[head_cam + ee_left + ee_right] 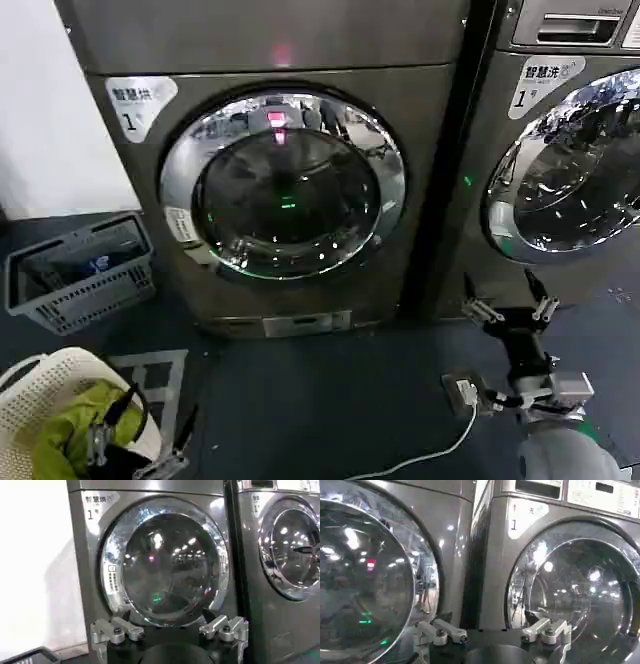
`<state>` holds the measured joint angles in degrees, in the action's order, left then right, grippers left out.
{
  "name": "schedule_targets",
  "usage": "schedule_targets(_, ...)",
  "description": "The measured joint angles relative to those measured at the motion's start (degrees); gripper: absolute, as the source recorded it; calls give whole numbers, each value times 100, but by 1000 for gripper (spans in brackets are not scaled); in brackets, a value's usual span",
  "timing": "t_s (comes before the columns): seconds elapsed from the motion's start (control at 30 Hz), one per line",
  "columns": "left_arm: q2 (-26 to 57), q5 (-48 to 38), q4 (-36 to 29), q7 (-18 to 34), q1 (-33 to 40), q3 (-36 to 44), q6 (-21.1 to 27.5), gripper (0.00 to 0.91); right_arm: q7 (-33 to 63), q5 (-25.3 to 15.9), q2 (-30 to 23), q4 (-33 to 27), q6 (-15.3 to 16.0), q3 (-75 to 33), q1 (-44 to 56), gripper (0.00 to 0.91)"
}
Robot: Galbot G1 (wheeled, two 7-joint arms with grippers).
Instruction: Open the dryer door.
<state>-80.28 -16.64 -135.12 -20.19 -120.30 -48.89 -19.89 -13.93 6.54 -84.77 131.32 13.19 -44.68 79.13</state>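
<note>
The dryer door (285,185) is a round porthole with a wide chrome ring around dark glass, and it sits shut against the front of the grey machine marked 1. In the left wrist view the door (165,560) is straight ahead of my left gripper (166,615), which is open, holds nothing and is well short of it. My right gripper (502,285) hangs low, in front of the gap between the two machines. It is open and empty, with the door (360,570) off to one side of it (487,617).
A second machine with a similar round door (580,170) stands right beside the first. A grey crate (80,275) sits on the floor at the left. Nearer me are a white laundry basket (40,380) holding yellow-green cloth and a white cable (430,455) on the dark floor.
</note>
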Motion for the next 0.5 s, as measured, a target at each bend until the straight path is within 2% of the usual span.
schedule_targets(0.07, -6, 1, 36, 86, 20, 30, -67, 907, -348, 257, 190, -74, 147, 69, -155, 907)
schedule_targets(0.17, -7, 2, 43, 151, 29, 87, -84, 907, -716, 883, 598, -230, 339, 250, -453, 907)
schedule_targets(0.3, -12, -30, 45, 147, 44, 138, -57, 907, -791, 1654, 1252, -529, 461, 747, -944, 907)
schedule_targets(0.37, 1, -33, 72, 146, 47, 137, -48, 907, -677, 1759, 1515, -721, 512, 1089, -1270, 907)
schedule_targets(0.5, 12, -38, 79, 147, 54, 108, -30, 907, -1071, 1785, 1822, -1220, 318, 1881, -2020, 907)
